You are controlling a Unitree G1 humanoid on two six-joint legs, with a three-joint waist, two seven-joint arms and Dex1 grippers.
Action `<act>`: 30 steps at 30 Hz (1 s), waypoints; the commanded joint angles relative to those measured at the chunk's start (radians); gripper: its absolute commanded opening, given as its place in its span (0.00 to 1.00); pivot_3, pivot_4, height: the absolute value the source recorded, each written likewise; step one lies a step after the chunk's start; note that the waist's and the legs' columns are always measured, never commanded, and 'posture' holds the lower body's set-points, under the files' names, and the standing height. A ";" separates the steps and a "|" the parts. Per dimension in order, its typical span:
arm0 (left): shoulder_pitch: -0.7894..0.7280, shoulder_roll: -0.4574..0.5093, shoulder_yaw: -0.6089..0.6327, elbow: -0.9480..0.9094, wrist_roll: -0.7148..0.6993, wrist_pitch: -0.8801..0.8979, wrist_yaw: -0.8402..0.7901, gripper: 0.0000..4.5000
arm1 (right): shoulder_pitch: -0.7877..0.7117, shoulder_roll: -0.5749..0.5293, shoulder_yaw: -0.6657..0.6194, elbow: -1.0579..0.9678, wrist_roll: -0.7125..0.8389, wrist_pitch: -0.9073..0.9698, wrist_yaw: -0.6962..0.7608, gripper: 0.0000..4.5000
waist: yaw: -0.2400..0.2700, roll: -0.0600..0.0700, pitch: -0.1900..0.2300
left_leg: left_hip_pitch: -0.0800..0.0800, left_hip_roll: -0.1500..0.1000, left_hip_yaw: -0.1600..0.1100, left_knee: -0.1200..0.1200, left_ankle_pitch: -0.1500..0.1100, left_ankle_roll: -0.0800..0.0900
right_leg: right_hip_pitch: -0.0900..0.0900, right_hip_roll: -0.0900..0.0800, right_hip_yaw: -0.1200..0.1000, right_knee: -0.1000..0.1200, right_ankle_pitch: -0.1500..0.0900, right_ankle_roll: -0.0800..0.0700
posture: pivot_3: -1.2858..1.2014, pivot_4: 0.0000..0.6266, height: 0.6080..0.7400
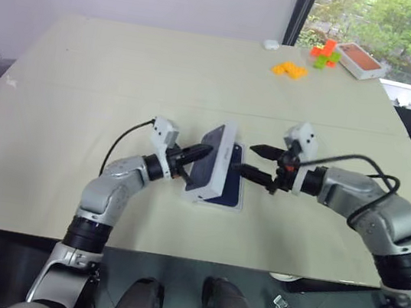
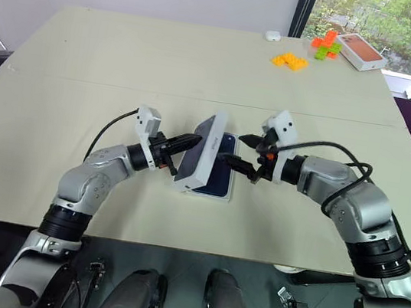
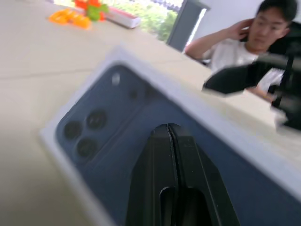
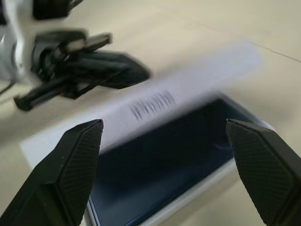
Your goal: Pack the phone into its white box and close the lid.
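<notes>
Lid: tilted up on its long edge over the white box, phone picture facing the left end effector.
Left end effector: fingers pressed together, tip against the lid's outer face.
Right end effector: fingers spread wide, holding nothing, just beside the lid's open side.
Phone: dark blue, lying in the box mid-worktop.

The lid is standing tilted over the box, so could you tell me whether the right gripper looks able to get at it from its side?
Probably yes. The right gripper is open, close beside the lid, with nothing between them. The shut left gripper presses the lid's far face, leaving this side free.
</notes>
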 commanded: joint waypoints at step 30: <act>-0.073 0.201 0.126 0.143 0.094 -0.012 0.060 0.00 | -0.038 0.177 -0.011 0.114 -0.438 -0.175 0.131 0.01 | 0.001 0.000 0.000 | -0.002 0.000 0.000 0.011 0.000 0.000 | 0.002 -0.001 0.000 0.002 0.003 0.000 | 0.52 0.24 1.00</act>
